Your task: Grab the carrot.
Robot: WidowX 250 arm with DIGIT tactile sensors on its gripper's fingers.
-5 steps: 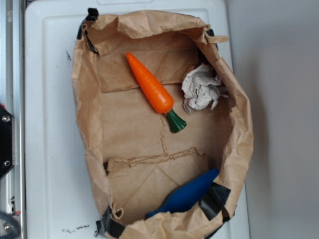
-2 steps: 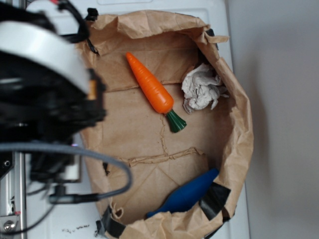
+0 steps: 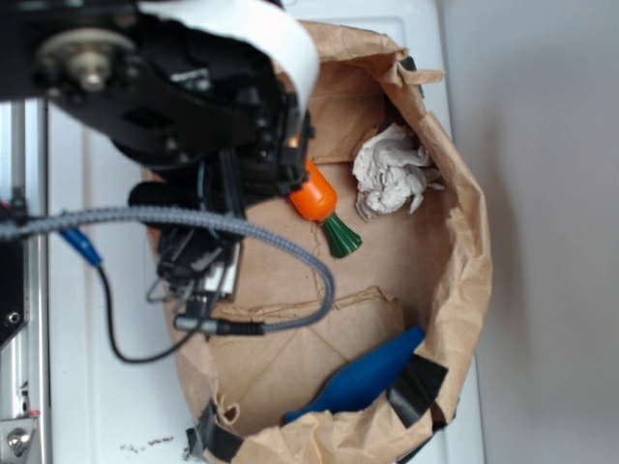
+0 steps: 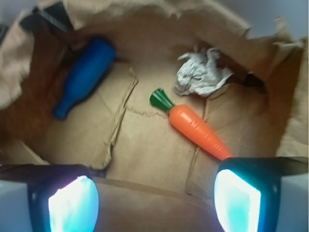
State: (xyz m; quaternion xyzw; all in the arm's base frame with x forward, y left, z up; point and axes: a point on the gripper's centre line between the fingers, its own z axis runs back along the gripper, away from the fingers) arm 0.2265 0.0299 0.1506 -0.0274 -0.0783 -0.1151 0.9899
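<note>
Brown paper bag (image 4: 145,145) floor under carrot (image 4: 198,129); jaws wide apart

A glossy orange plastic toy carrot (image 4: 195,129) lies on the floor of an open, crumpled brown paper bag (image 4: 145,145). A crumpled white paper ball (image 4: 200,73) sits just beside its stem. A blue toy bottle (image 4: 83,77) lies well apart, against the bag's wall.

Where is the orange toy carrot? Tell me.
In the wrist view, the glossy orange plastic carrot lies right of centre on the brown paper, below the crumpled white paper ball.

One carrot (image 4: 195,128), one blue bottle (image 4: 83,76), one paper ball (image 4: 201,72)
</note>
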